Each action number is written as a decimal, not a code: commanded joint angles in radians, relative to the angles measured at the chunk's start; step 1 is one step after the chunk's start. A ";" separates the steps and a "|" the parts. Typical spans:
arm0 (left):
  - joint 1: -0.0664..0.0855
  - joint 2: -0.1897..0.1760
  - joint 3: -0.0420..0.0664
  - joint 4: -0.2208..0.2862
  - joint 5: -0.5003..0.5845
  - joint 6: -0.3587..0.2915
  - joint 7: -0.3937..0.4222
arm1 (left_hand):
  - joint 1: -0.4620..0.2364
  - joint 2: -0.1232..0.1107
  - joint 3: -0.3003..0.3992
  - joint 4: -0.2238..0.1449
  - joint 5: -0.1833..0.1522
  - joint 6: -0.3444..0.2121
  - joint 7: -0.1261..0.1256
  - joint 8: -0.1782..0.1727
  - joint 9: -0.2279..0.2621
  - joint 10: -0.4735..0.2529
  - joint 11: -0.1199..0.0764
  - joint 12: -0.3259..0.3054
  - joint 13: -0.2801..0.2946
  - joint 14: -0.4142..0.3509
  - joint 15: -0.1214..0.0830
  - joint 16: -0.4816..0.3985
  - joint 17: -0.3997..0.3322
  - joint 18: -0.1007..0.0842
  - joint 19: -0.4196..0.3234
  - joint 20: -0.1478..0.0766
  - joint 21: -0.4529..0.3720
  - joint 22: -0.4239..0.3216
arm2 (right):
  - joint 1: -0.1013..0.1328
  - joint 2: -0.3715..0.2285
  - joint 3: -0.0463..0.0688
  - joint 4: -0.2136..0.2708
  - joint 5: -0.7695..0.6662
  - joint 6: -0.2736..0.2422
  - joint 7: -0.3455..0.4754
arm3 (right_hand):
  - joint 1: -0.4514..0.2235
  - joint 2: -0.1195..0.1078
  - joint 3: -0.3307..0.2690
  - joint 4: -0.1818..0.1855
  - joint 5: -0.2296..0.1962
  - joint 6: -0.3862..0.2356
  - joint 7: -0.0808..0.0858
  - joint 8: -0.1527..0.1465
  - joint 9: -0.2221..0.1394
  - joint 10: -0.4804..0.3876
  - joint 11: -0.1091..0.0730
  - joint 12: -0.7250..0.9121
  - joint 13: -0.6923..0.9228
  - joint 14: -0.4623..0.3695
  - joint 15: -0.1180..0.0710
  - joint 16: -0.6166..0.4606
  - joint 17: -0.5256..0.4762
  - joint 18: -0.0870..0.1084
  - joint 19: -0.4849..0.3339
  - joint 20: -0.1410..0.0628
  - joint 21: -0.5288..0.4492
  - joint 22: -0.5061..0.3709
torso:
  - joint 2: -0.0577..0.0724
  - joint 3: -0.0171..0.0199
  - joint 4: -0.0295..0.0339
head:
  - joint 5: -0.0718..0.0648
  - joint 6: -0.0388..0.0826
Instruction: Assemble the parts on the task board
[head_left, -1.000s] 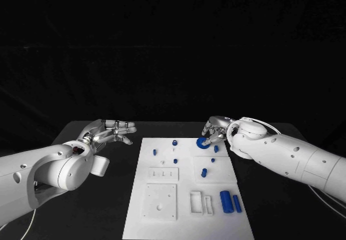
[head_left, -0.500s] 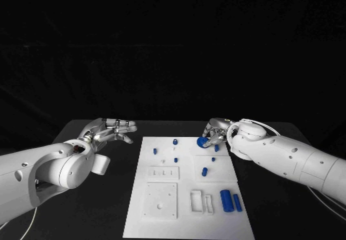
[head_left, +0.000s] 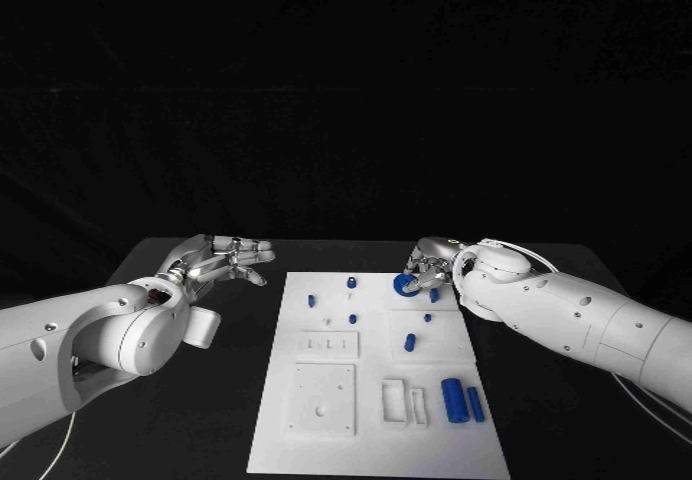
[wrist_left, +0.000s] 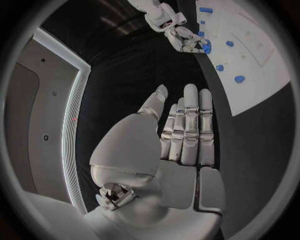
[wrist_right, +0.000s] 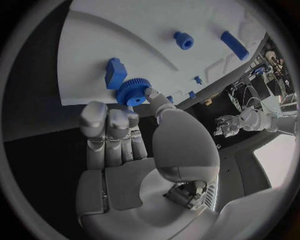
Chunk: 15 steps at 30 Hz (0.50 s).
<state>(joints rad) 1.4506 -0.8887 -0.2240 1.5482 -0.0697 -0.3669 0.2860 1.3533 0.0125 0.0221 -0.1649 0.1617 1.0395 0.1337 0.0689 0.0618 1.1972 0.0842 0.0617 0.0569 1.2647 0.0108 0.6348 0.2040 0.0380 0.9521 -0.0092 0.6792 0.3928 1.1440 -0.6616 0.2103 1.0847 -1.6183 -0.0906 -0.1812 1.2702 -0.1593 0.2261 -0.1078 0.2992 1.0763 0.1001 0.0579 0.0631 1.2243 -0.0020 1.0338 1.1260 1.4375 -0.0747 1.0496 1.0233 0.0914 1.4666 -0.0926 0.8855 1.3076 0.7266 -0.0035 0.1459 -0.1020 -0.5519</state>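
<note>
At the far right edge of the board (head_left: 378, 440) our right hand (head_left: 428, 262) holds a blue gear (head_left: 405, 285) between thumb and fingers, just beside a small blue block (head_left: 434, 295). Our left hand (head_left: 216, 262) hovers over the table (head_left: 216, 400) left of the board, fingers straight and holding nothing

**Nine blue parts, one board, two hands**

One flat white plastic task board (head_left: 375, 440) lies on one black table (head_left: 310, 258). The blue plastic parts number nine, though the smallest are hard to tell apart in the head view:

- one toothed blue wheel (head_left: 405, 285)
- two long cylinders, a thicker cylinder (head_left: 454, 401) and a thinner cylinder (head_left: 475, 404)
- six short blue pegs (head_left: 351, 283)

There are two silver many-fingered hands, the left hand (head_left: 216, 262) and the right hand (head_left: 430, 260).
</note>
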 joint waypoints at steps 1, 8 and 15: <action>0.002 0.000 0.001 0.003 -0.005 0.013 0.008 | -0.003 0.007 -0.007 0.000 -0.003 -0.004 0.000 -0.005 0.002 0.000 0.003 -0.003 0.002 -0.007 -0.003 0.000 -0.001 0.015 -0.004 0.000 0.003 -0.001 | -0.008 0.001 -0.005 -0.008 -0.007 0.026 0.005 | -0.009 0.000 0.013 -0.005 0.003 0.009 -0.002 0.005 0.002 0.008 -0.002 0.006 0.002 0.007 0.001 -0.005 0.003 -0.003 0.044 -0.001 0.008 0.108 | 0.001 0.0002 -0.0013 | 0.000 0.000; 0.002 -0.001 0.001 0.005 -0.008 0.013 0.005 | -0.003 0.007 -0.007 0.000 -0.003 -0.004 0.000 -0.005 0.002 0.000 0.003 -0.003 0.002 -0.007 -0.003 0.000 -0.001 0.015 -0.004 0.000 0.003 -0.001 | -0.008 0.000 -0.007 -0.007 -0.028 0.023 0.002 | 0.000 -0.003 0.034 -0.026 -0.002 0.012 -0.001 0.004 0.002 0.007 -0.002 0.004 0.002 0.007 0.001 -0.006 0.005 -0.003 0.043 -0.001 0.011 0.108 | 0.000 0.0008 -0.0020 | 0.001 -0.002; 0.002 -0.003 0.001 0.007 -0.009 0.013 0.002 | -0.002 0.008 -0.008 0.000 -0.004 -0.004 0.001 -0.005 0.002 -0.002 0.003 -0.003 0.002 -0.008 -0.002 -0.001 -0.002 0.015 -0.005 0.001 0.004 -0.004 | -0.009 -0.005 -0.010 0.013 -0.051 0.009 0.000 | -0.008 -0.009 0.129 -0.082 0.017 0.022 -0.001 0.004 0.001 0.006 -0.005 0.003 0.002 0.007 -0.001 -0.011 0.006 -0.004 0.041 -0.003 0.019 0.110 | 0.000 0.0019 -0.0032 | 0.003 -0.002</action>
<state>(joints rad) 1.4506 -0.8924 -0.2240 1.5519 -0.0729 -0.3665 0.2845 1.3533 0.0125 0.0221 -0.1649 0.1617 1.0395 0.1337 0.0689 0.0618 1.1972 0.0842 0.0618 0.0569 1.2648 0.0108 0.6348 0.2031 0.0380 0.9522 -0.0092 0.6792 0.3895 1.1444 -0.6645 0.2065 1.0983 -1.6297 -0.0996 -0.1721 1.2622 -0.1672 0.3496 -0.1875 0.3138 1.0918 0.0996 0.0585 0.0633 1.2276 -0.0053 1.0337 1.1272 1.4375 -0.0747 1.0455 1.0283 0.0912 1.4666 -0.0927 0.9008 1.3075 0.7265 -0.0022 0.1436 -0.1002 -0.5540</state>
